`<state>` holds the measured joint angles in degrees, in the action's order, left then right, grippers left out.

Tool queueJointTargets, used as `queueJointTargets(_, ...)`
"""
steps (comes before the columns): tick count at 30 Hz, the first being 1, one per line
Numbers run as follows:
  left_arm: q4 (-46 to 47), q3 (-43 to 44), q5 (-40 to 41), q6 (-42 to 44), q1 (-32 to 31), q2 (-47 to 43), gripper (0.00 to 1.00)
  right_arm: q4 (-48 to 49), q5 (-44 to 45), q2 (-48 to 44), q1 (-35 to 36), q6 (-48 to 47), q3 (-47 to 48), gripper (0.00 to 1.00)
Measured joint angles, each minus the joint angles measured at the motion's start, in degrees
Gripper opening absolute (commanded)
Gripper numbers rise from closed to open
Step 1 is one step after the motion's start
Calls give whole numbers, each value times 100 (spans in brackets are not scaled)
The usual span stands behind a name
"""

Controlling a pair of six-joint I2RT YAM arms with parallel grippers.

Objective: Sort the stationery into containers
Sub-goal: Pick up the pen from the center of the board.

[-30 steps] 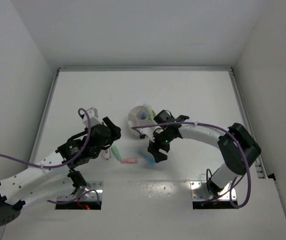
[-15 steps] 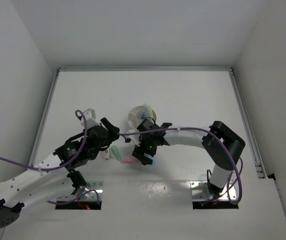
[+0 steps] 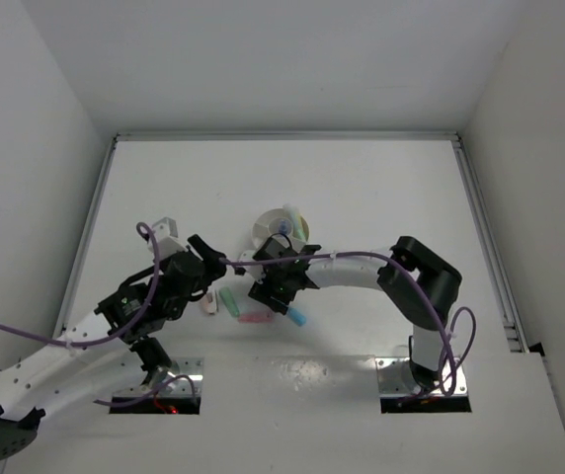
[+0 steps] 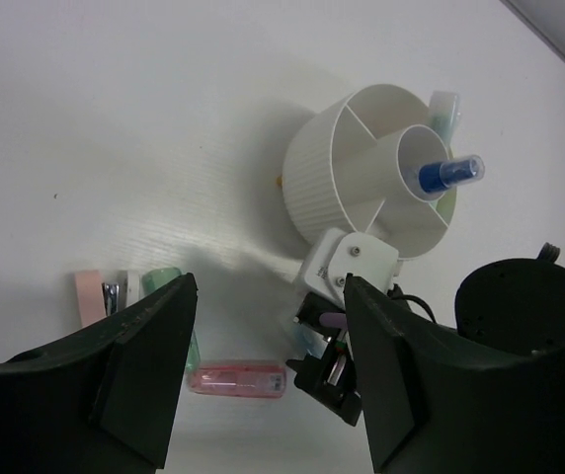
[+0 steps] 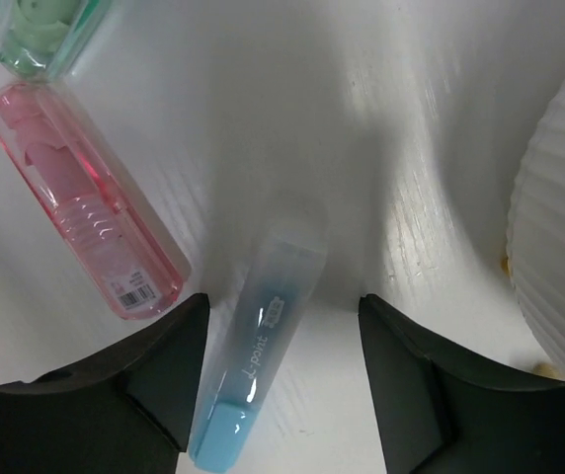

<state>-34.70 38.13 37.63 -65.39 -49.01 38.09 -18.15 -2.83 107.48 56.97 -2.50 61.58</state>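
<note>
Stationery is mostly loose on the table (image 3: 362, 197), on the near side of the tub (image 3: 263, 235).

Right gripper (image 5: 282, 331): fingers (image 5: 154, 385) are spread wide. A blue marker (image 5: 263, 336) lies lengthwise in the gap, its solid blue end towards the wrist. The pads look clear of it on both sides, though contact is hard to judge from this angle. A pink piece (image 5: 85, 197) lies just outside one finger, flat on the table. A green piece (image 5: 45, 30) lies just past the pink piece's far end. The ribbed tub wall sits beyond the other finger, apart from the marker.

Left gripper (image 4: 268, 296): fingers are wide and grip nothing, above the table. The pink piece shows on the table through the gap. The green piece is partly hidden behind one fingertip, with a pink-and-white piece (image 4: 90, 296) just outside that finger. Ahead of the tips, the tub has a blue-capped piece (image 4: 445, 175) standing in its centre cup and a white-blue piece (image 4: 445, 107) at the far rim.
</note>
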Motion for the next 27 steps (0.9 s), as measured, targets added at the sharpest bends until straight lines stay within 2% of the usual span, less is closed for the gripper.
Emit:
queueJointTargets(3, 0, -7, 42, 0, 0, -116, 67, -7, 2, 26, 17, 52, 24, 48)
queueJointTargets(4, 0, -7, 59, 0, 0, -138, 67, -22, -7, 39, 20, 59, 39, 40)
queueJointTargets(7, -2, -7, 122, 0, 0, -177, 67, -52, -46, 120, 22, 96, 142, 26)
queueJointTargets(14, -55, -7, 173, 20, 4, -273, 67, -166, -280, 146, 17, -9, 214, 5)
queueJointTargets(17, -59, -7, 164, 22, 4, -282, 67, -404, -590, 39, 17, -177, 203, 0)
queueJointTargets(21, -33, 2, 168, 22, 4, -278, 67, -717, -793, -553, 2, -448, 367, 0)
queueJointTargets(24, -33, 96, 168, 24, 4, -144, 67, -763, -741, -1143, -28, -610, 1019, 0)
queueJointTargets(27, -15, 212, 162, 39, 4, 0, 67, -393, -339, -1703, -61, -730, 1694, 0)
